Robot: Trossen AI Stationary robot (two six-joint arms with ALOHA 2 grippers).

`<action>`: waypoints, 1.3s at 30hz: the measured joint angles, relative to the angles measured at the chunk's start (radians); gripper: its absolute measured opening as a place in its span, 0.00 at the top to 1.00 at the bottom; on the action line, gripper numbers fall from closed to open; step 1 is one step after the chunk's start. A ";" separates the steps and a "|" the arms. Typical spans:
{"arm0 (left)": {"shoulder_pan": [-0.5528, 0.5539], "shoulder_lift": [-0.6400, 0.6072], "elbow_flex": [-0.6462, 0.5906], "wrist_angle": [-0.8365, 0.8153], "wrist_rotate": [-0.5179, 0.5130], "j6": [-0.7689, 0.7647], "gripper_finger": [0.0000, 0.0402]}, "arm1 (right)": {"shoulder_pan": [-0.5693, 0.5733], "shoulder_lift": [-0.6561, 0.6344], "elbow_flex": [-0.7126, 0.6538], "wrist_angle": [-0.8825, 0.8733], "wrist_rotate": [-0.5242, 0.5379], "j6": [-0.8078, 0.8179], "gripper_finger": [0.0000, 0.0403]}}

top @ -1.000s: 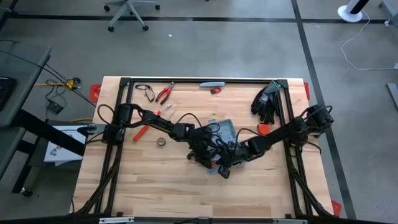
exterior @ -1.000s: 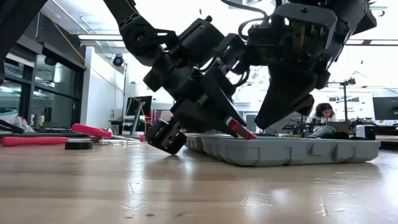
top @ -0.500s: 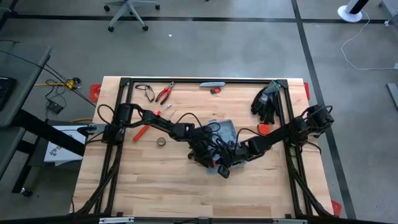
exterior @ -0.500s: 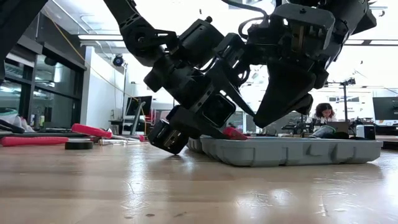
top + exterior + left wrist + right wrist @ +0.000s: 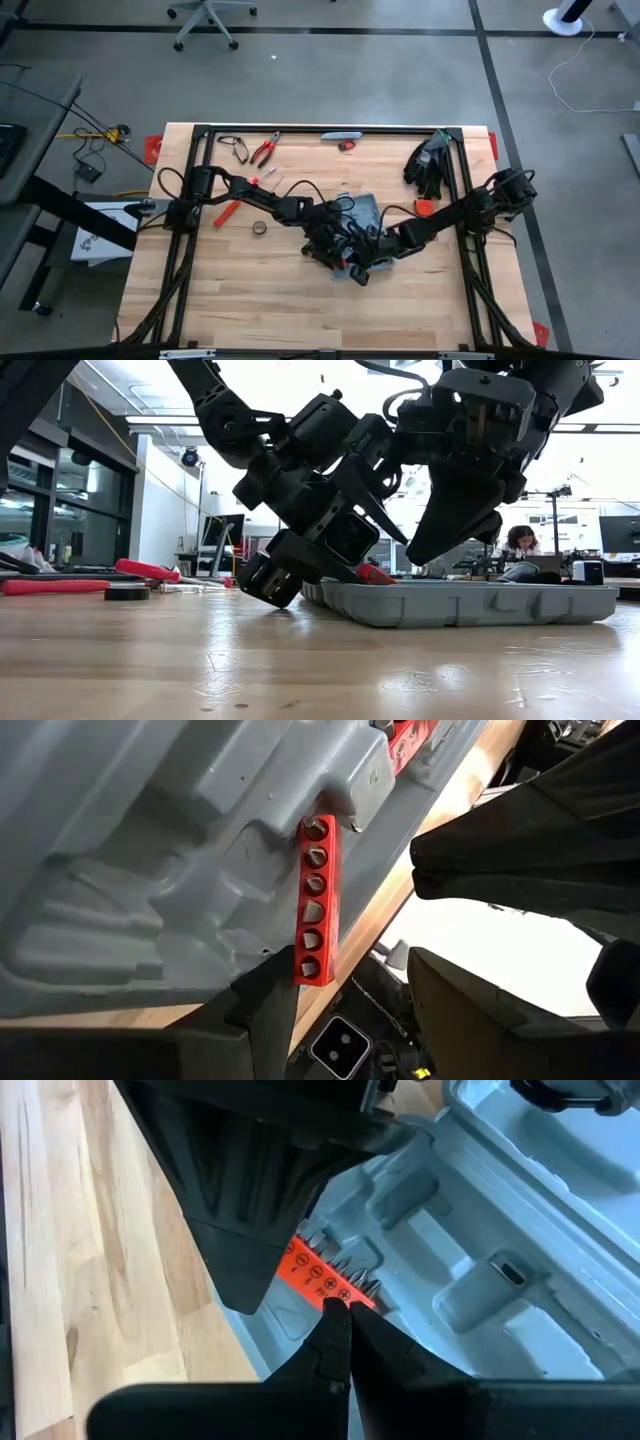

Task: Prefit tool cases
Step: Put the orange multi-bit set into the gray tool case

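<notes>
While both arms meet over the middle of the table (image 5: 240, 290), the left tool (image 5: 340, 1010) stands released, its two dark fingers (image 5: 268, 1005) spread to either side of a red bit holder (image 5: 316, 900) without clamping it. That holder, a narrow red strip with a row of screwdriver bits set in it, lies just ahead of the left tool's fingertips, along the edge of the tool case (image 5: 150, 850), its far end tucked against a moulded grey block of the case.

The right tool (image 5: 340, 1315) is clenched, fingers pressed together into a single point. This point hovers close to the red bit holder (image 5: 325, 1275), at the end of the strip where the bit tips show. Beyond the right tool's tip, the left tool's dark body looms close over the same spot.

The tool case (image 5: 362, 212) lies open and flat on the table, directly beneath both tools, with its grey moulded slots facing up. From table height, the case (image 5: 470, 602) shows as a low grey tray, and the red holder (image 5: 374, 573) sits tilted on its near rim, between the two tools.

Well behind the tools, toward the far edge of the table, lie red-handled pliers (image 5: 264, 150) and a pair of black gloves (image 5: 428, 165). A small roll of tape (image 5: 259, 228) rests beside the left arm.
</notes>
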 joint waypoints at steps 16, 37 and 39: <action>0.007 -0.013 -0.003 -0.016 -0.013 -0.023 0.55 | 0.000 0.001 -0.001 -0.010 -0.008 0.010 1.00; 0.011 -0.011 -0.003 0.062 -0.054 0.107 0.55 | 0.010 0.000 -0.231 0.400 -0.066 0.210 1.00; 0.010 -0.011 -0.003 0.064 -0.068 0.107 0.55 | 0.011 -0.003 -0.229 0.422 -0.059 0.216 1.00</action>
